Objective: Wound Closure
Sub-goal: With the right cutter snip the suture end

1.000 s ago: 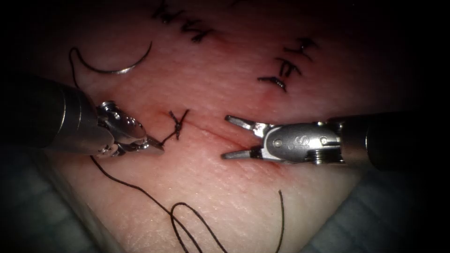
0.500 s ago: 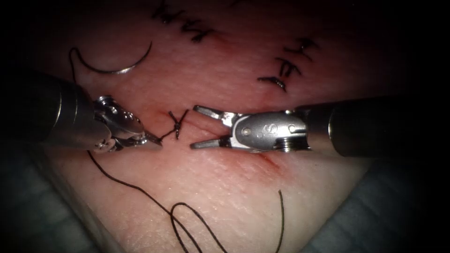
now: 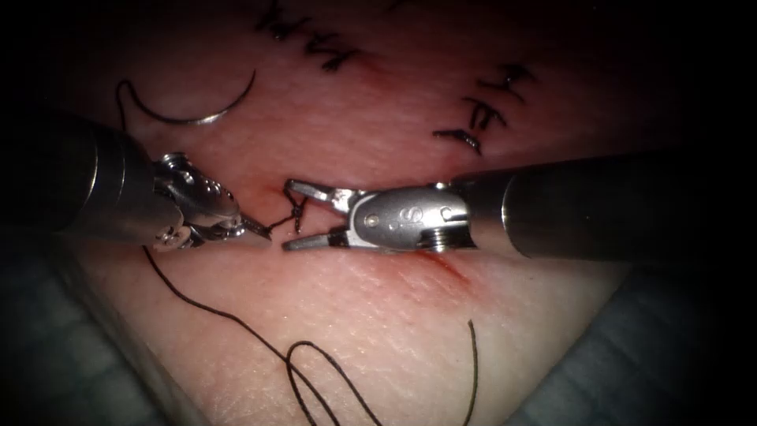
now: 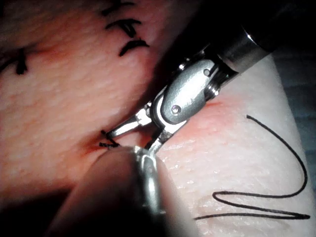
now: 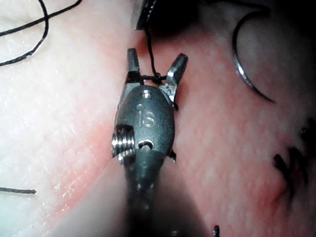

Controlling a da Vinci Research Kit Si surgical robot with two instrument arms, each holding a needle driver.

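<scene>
Pale pink tissue (image 3: 378, 315) carries a short cut (image 3: 347, 217) with a dark knot (image 3: 298, 211) on it. Left claw (image 3: 256, 229) is clenched on the thread (image 3: 236, 323) just left of the knot. Right claw (image 3: 296, 214) is spread wide, one jaw on each side of the knot, grasping nothing. Curved needle (image 3: 197, 110) lies loose on the tissue, well apart, upper left of the cut, not in the tissue.

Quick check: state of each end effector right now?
Left end effector: shut on the thread beside the knot.
Right end effector: open, holding nothing, jaws on either side of the knot.
Needle: lying free on the tissue.
</scene>
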